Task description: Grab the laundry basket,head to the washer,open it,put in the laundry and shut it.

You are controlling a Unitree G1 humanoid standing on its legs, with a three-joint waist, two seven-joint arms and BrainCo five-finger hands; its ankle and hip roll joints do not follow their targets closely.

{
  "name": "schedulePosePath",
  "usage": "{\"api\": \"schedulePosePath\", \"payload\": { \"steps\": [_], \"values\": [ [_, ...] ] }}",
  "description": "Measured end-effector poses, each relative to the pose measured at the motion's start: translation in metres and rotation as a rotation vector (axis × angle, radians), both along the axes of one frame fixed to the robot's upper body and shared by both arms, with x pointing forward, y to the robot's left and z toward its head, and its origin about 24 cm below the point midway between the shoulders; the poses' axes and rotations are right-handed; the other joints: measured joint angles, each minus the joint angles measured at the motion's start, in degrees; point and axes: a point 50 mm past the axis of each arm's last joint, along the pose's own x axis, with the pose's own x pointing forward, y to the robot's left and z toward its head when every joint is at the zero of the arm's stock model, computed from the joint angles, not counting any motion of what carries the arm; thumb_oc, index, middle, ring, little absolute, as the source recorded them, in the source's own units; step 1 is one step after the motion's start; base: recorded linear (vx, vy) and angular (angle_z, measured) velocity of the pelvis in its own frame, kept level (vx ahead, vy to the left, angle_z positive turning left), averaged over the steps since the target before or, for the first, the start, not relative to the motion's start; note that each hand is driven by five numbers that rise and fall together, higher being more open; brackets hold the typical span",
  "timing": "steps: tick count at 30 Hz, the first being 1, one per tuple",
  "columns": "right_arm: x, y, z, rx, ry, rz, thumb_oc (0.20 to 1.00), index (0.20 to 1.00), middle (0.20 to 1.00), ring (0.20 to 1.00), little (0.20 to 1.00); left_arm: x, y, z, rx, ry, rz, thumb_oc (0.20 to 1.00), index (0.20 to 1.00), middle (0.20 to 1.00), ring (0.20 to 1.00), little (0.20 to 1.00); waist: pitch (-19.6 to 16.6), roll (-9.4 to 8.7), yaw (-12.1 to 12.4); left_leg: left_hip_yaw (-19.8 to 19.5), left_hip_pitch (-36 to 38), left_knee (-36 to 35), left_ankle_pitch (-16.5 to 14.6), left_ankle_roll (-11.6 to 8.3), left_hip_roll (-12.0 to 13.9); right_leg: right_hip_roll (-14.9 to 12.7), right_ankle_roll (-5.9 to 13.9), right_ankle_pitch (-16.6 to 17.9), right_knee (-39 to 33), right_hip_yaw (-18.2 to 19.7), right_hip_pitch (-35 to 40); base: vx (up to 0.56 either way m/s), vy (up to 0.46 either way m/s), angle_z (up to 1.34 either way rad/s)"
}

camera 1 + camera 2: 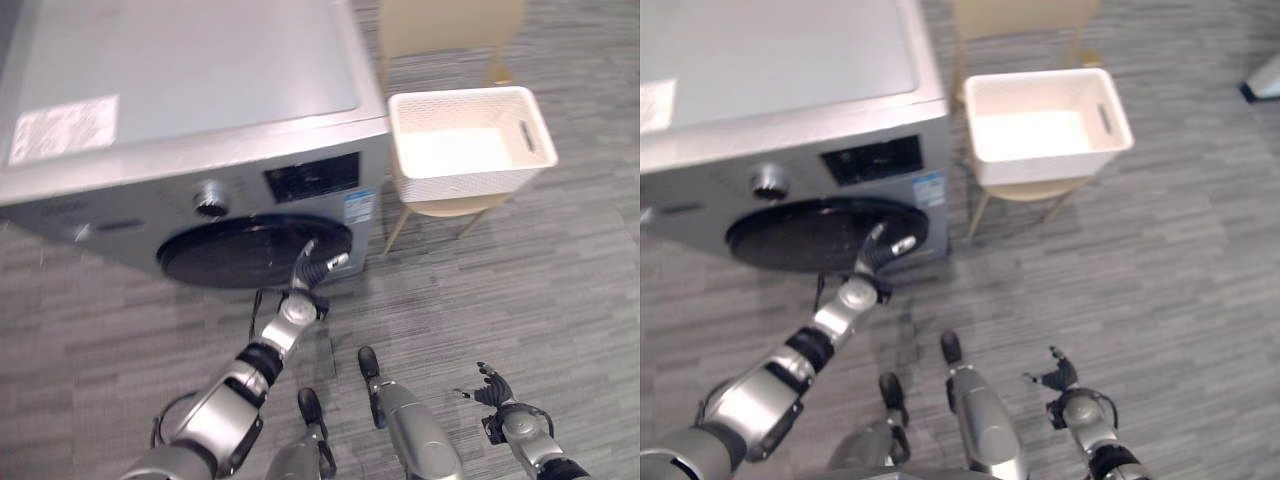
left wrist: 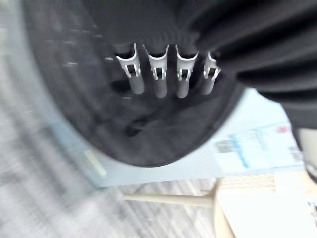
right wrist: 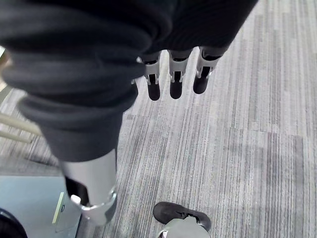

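The silver washer (image 1: 190, 90) stands at the left, and its dark round door (image 1: 240, 255) lies flat against the front. My left hand (image 1: 312, 268) reaches the door's right edge. Its straight fingers (image 2: 158, 82) move in front of the dark glass (image 2: 99, 99), open. The white laundry basket (image 1: 470, 178) sits on a beige chair (image 1: 440, 25) right of the washer, and its inside looks bare. My right hand (image 1: 495, 388) hangs low at the lower right over the carpet. Its fingers (image 3: 177, 84) are relaxed and hold nothing.
A round knob (image 1: 210, 197) and a dark panel (image 1: 312, 177) sit above the door. The chair's thin legs (image 2: 168, 200) stand close to the washer's right corner. Grey carpet (image 1: 560, 290) stretches out to the right and in front.
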Motion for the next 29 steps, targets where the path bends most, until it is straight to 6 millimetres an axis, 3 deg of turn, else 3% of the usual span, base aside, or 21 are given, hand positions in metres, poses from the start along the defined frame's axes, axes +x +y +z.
{"api": "schedulePosePath", "payload": {
  "steps": [3,7,10,14,17,19,24,29],
  "values": [
    [-0.008,-0.012,-0.001,-0.031,0.025,-0.008,1.0,1.0,1.0,1.0,1.0,0.014,0.0,0.028,0.007,-0.087,-0.009,1.0,1.0,1.0,1.0,1.0,-0.2,2.32,-0.3,-0.9,0.6,0.4,0.0,-0.11,0.3,0.4,-1.29,3.5,-4.9,1.2,2.7,0.05,0.012,-0.4],
    [-0.009,-0.013,-0.001,-0.019,0.024,-0.022,1.0,1.0,1.0,1.0,1.0,0.002,-0.005,0.009,0.009,-0.054,-0.035,1.0,1.0,1.0,1.0,1.0,-0.3,2.45,-0.4,-3.5,0.8,2.3,0.0,-0.31,0.6,0.2,-1.96,4.5,-8.4,1.1,6.2,0.06,-0.015,0.06],
    [-0.009,-0.014,-0.002,-0.018,0.029,-0.037,1.0,1.0,1.0,1.0,1.0,-0.015,-0.009,-0.001,-0.046,-0.061,-0.069,1.0,1.0,1.0,1.0,1.0,-0.4,2.59,0.4,-5.3,1.4,1.9,0.1,-0.51,1.2,0.3,-3.18,5.5,-11.4,-2.0,8.9,0.07,-0.005,0.52],
    [0.003,-0.019,0.007,-0.012,-0.02,-0.074,1.0,1.0,1.0,1.0,1.0,-0.065,0.009,-0.033,-0.136,-0.017,-0.107,1.0,1.0,1.0,1.0,1.0,-1.1,3.06,3.6,-6.2,3.3,0.8,0.4,-0.98,1.4,0.3,-3.38,5.6,-14.1,-3.6,12.6,0.06,0.012,0.23],
    [0.004,-0.023,0.008,-0.008,-0.026,-0.097,1.0,1.0,1.0,1.0,1.0,-0.102,0.033,-0.07,-0.136,0.139,-0.068,1.0,1.0,1.0,1.0,1.0,-2.2,3.73,5.3,-7.0,4.4,-0.2,0.3,-1.18,1.6,0.4,-2.99,5.5,-15.6,-5.0,14.2,0.05,0.007,0.29],
    [0.005,-0.023,0.009,-0.007,-0.028,-0.099,1.0,1.0,1.0,1.0,1.0,-0.118,0.046,-0.082,-0.135,0.197,-0.048,1.0,1.0,1.0,1.0,1.0,-2.4,3.77,6.2,-7.1,4.5,-0.6,0.1,-1.48,1.8,0.4,-2.82,5.6,-15.7,-5.3,14.3,0.06,-0.001,0.12],
    [-0.004,-0.019,-0.001,0.01,0.023,-0.115,1.0,1.0,1.0,1.0,1.0,-0.173,0.089,-0.136,-0.105,0.475,0.128,1.0,1.0,1.0,1.0,1.0,-4.2,3.59,7.5,-10.3,4.6,-1.2,-0.2,-2.02,1.9,0.1,-2.31,6.0,-17.3,-7.6,16.2,0.04,-0.004,0.33],
    [-0.008,-0.018,-0.005,0.015,0.054,-0.122,1.0,1.0,1.0,1.0,1.0,-0.212,0.12,-0.169,-0.052,0.698,0.306,1.0,1.0,1.0,1.0,1.0,-6.5,3.35,8.5,-11.5,4.4,-1.2,-1.0,-1.34,1.7,-0.2,-2.3,6.0,-17.4,-8.5,16.5,0.06,0.015,0.12]
  ]
}}
